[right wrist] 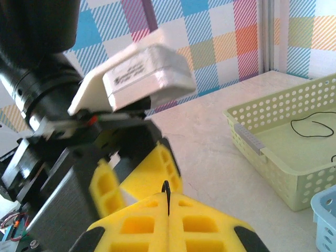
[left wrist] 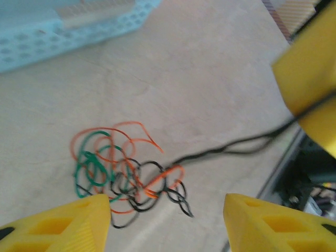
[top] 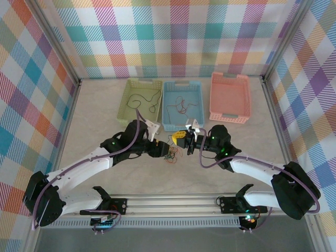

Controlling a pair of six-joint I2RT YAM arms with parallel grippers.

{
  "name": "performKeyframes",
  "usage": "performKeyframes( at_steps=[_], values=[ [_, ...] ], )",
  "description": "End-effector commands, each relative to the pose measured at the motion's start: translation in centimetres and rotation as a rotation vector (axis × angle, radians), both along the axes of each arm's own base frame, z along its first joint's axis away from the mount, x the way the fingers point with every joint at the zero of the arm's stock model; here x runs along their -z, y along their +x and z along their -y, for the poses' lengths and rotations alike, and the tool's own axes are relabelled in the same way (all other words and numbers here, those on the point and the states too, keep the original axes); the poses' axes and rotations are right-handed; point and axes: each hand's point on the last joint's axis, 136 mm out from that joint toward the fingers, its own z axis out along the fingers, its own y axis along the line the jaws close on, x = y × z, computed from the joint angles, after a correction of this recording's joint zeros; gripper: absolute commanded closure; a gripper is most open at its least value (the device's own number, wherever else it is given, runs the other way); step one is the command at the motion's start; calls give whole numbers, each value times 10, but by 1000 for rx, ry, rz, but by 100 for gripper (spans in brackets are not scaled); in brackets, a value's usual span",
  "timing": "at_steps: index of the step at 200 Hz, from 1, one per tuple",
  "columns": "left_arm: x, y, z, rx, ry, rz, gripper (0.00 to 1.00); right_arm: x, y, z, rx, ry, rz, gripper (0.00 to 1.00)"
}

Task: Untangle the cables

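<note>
Partly done, by the look of it. Two cables seem sorted already: a lone black wire (right wrist: 310,127) lies in the green basket (top: 142,100), and an orange-red wire (top: 179,107) in the blue basket (top: 182,105). The pink basket (top: 230,97) looks to hold nothing. The rest is a tangle (left wrist: 123,170) on the table (left wrist: 210,68), just in front of the blue basket, between the two arms.

Right gripper (right wrist: 168,202): fingers pressed fully together, pinching a black cable (left wrist: 231,147). That cable runs taut-ish from the tangle up to the yellow fingers, so one strand is part-way drawn out but its far end is looped in w/ the others.

Left gripper (left wrist: 167,210): about half open, nothing between the fingers. It hangs right over the near edge of the tangle, not touching it as far as I can tell.

Counts – baskets: 3. Grippers: 2. Cables in baskets: 2, though the blue one may hold more, too fine to tell. Tangle: 3 colours (orange, green, black); strand nr per colour can't be read. At least 3 left to separate, I'd judge – incl. the one being pulled.
</note>
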Motion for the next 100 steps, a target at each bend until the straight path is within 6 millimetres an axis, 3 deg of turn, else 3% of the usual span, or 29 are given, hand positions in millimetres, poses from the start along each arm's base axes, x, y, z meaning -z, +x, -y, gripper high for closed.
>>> performKeyframes(
  at_steps=[1,37,100],
  values=[
    [-13,-13,19,69,-89,6,45,-9,1,2,10,35,16,100],
    [-19,-8,14,11,-117,39,52,-7,2,1,11,32,10,100],
    [-29,8,31,4,-184,81,57,-6,1,0,1,33,6,100]
  ],
)
